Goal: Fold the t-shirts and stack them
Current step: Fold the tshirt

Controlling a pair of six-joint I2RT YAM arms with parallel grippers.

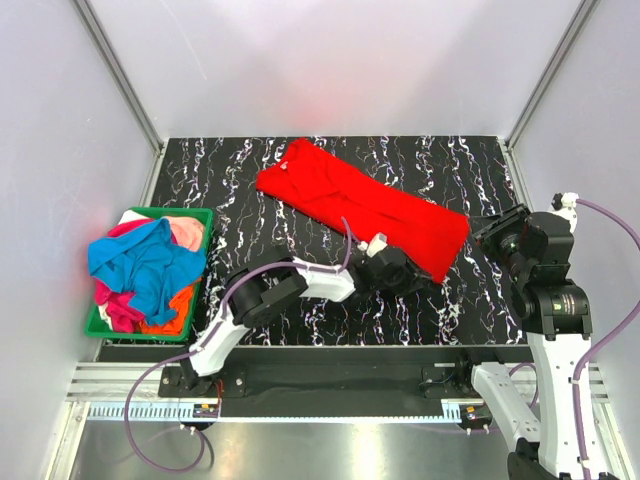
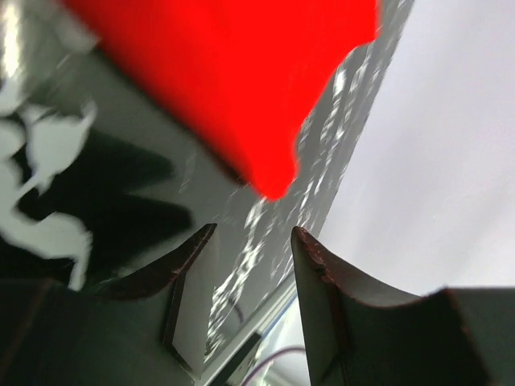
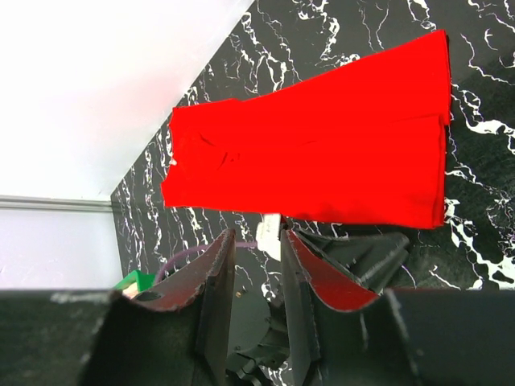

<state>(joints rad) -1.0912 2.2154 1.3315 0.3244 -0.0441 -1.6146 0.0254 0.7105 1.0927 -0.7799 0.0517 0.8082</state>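
A bright red t-shirt (image 1: 370, 205) lies flat on the black marbled table (image 1: 220, 190), folded into a long strip running from far left to near right. My left gripper (image 1: 425, 280) is low at the strip's near edge, close to its right end. In the left wrist view it (image 2: 253, 233) is open and empty, with a corner of the red cloth (image 2: 233, 72) just ahead of the fingertips. My right gripper (image 1: 487, 232) hovers just right of the shirt's right end. It (image 3: 257, 235) is open and empty, facing the shirt (image 3: 322, 161).
A green basket (image 1: 165, 211) at the table's left edge holds a heap of blue (image 1: 140, 262), pink and orange shirts. Pale walls enclose the table on three sides. The left arm's wrist (image 3: 354, 257) shows in the right wrist view.
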